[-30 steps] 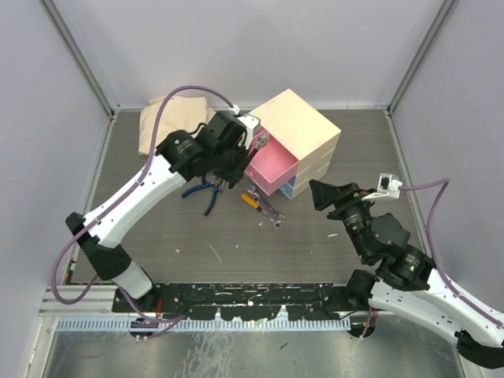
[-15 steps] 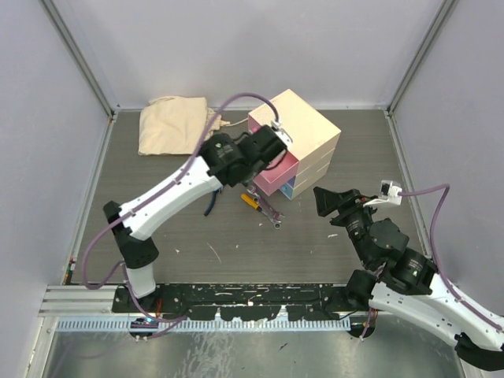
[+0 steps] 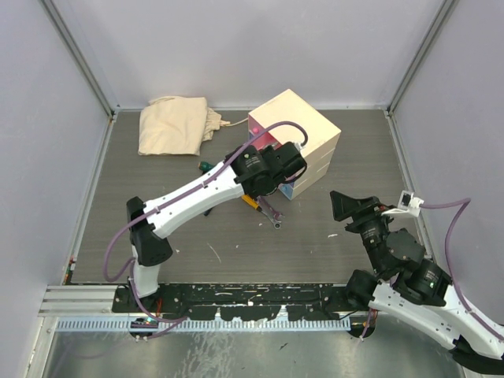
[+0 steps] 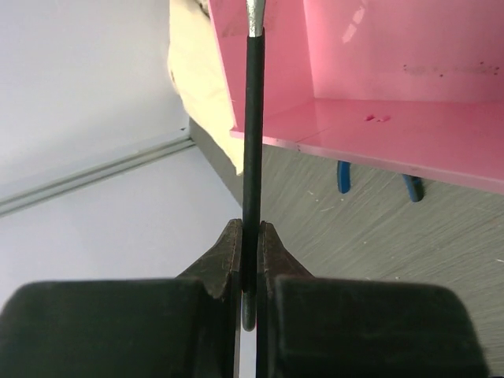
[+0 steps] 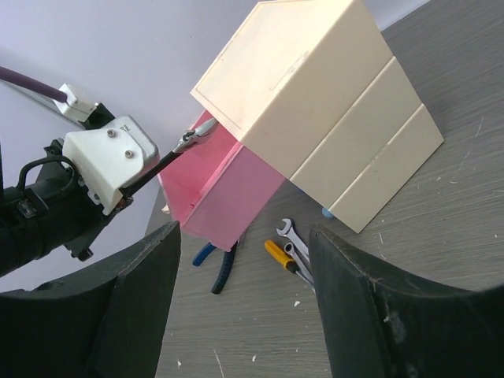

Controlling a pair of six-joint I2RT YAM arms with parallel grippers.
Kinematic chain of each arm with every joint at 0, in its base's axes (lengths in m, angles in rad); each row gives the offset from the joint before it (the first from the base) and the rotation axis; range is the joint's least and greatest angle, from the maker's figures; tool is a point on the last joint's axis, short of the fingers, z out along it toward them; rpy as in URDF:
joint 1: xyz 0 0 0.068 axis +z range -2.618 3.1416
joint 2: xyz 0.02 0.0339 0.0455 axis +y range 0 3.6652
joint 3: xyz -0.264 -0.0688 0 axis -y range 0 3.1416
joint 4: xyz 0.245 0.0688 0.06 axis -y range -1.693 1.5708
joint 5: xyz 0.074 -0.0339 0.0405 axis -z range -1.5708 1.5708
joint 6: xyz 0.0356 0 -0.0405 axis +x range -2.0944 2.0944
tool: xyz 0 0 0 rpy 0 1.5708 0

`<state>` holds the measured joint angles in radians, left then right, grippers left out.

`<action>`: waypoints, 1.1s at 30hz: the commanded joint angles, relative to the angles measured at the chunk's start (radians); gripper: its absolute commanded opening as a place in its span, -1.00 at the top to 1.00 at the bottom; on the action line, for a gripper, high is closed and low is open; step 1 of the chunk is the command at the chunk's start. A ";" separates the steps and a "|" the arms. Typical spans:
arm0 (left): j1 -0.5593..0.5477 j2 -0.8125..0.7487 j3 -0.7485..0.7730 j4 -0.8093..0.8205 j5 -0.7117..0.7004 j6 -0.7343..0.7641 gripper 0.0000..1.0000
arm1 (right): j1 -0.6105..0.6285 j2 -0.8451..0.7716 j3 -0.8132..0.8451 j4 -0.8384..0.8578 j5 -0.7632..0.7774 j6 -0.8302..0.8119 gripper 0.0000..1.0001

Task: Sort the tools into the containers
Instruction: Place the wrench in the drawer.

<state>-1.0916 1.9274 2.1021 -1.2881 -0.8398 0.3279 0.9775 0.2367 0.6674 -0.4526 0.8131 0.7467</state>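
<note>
Left gripper: jaws clamped on the tool handle. The shaft runs straight ahead of the jaws, its silver end by the rim of the open pink drawer.

Right gripper: jaws wide, holding nothing. Ahead between them, on the table: pliers, orange screwdriver, spanners. The chest stands beyond.

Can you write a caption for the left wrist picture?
Left gripper pinches the black-handled tool at the open pink drawer.
</note>
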 commanded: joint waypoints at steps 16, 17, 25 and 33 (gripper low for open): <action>-0.018 0.017 0.024 0.158 -0.090 0.373 1.00 | -0.002 -0.060 -0.002 -0.087 0.031 0.076 -0.41; -0.018 0.020 0.023 0.159 -0.085 0.380 1.00 | -0.002 -0.060 -0.003 -0.087 0.030 0.078 -0.41; -0.006 0.039 -0.004 0.124 -0.048 0.394 1.00 | -0.002 -0.061 0.004 -0.098 0.023 0.088 -0.41; 0.029 0.068 0.007 0.170 -0.061 0.445 1.00 | -0.002 -0.073 0.009 -0.125 0.019 0.107 -0.41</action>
<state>-1.0828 1.9930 2.0842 -1.1877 -0.8627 0.7258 0.9775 0.1806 0.6571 -0.5735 0.8219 0.8272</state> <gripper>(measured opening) 0.037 0.705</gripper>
